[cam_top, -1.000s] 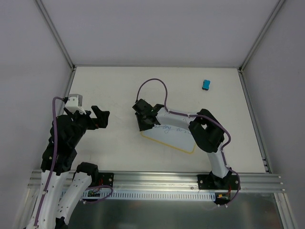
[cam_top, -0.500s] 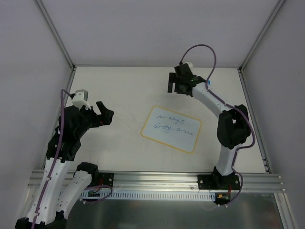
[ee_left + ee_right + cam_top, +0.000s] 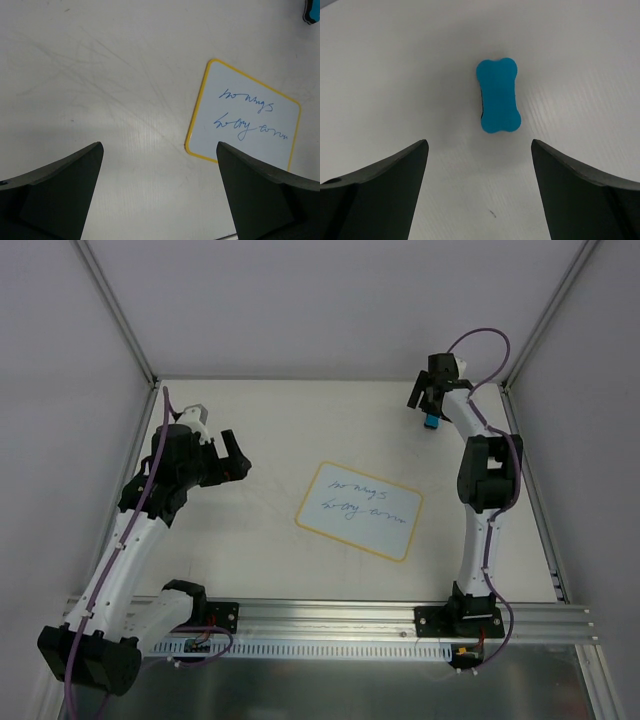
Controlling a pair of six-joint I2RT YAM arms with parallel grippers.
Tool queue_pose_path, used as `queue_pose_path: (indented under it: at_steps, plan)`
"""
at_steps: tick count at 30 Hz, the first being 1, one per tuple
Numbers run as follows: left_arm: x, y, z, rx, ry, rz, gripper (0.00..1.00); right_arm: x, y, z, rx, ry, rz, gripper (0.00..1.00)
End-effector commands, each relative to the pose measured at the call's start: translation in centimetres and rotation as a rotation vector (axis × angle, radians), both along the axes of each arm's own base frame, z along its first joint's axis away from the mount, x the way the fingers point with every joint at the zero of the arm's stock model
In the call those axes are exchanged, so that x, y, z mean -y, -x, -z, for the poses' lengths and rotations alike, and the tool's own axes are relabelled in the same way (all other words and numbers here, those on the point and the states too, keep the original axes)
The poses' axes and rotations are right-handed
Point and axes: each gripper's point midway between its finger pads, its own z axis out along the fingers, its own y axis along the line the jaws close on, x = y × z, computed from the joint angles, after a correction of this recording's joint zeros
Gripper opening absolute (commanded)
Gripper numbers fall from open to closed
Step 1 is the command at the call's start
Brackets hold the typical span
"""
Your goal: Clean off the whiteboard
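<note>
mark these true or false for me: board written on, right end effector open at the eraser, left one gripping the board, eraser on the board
1. The whiteboard bears blue handwriting. True.
2. The right end effector is open, and the blue eraser lies ahead between its fingers, untouched. True.
3. The left end effector is shut on the whiteboard. False: it is open and empty, apart from the board.
4. The eraser lies on the whiteboard. False: it lies on the bare table near the far right corner, well apart from the board.
</note>
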Motion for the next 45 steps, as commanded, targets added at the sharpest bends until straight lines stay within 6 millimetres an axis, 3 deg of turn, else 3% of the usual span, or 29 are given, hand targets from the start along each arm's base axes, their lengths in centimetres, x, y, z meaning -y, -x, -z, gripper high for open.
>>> queue_pose_path:
  at_steps: [1, 2, 6, 18, 27, 29, 37, 41, 42, 44, 45]
  plan:
    - [1.2, -0.8, -1.3, 0.012, 0.038, 0.029, 0.99, 1.1, -2.1, -0.2, 0.038, -0.032, 0.062, 0.88]
    - [1.3, -1.0, -0.8, -0.008, 0.036, 0.029, 0.99, 1.8, -2.4, 1.0, 0.023, -0.038, 0.084, 0.88]
    - [1.4, -1.5, -0.6, -0.024, 0.038, 0.031, 0.99, 2.9, -3.2, 2.8, 0.015, -0.08, 0.143, 0.86]
    - [1.3, -2.6, -0.3, -0.04, 0.014, 0.022, 0.98, 3.1, -4.8, 5.5, 0.011, -0.154, 0.204, 0.72]
    - [1.7, -2.9, 0.2, -0.064, 0.023, 0.037, 0.99, 3.1, -5.3, 5.1, 0.026, -0.168, 0.21, 0.54]
    - [1.8, -2.8, 0.3, -0.07, 0.027, 0.041, 0.99, 3.0, -5.2, 5.5, 0.02, -0.173, 0.213, 0.53]
    - [2.0, -2.5, 0.6, -0.077, 0.032, 0.049, 0.99, 2.9, -4.3, 6.0, -0.004, -0.183, 0.218, 0.34]
    - [2.2, -2.4, 1.3, -0.097, 0.037, 0.061, 0.99, 1.8, -3.4, 5.2, -0.017, -0.22, 0.179, 0.29]
    - [2.3, -2.5, 1.7, -0.111, 0.039, 0.066, 0.99, 1.1, -3.3, 3.9, 0.0, -0.228, 0.157, 0.26]
    - [2.7, -2.6, 2.0, -0.131, 0.052, 0.08, 0.99, 0.2, -2.3, 3.5, -0.016, -0.214, 0.11, 0.25]
    - [3.0, -2.9, 2.5, -0.153, 0.053, 0.088, 0.99, -0.9, -1.9, 1.9, 0.001, -0.211, 0.079, 0.22]
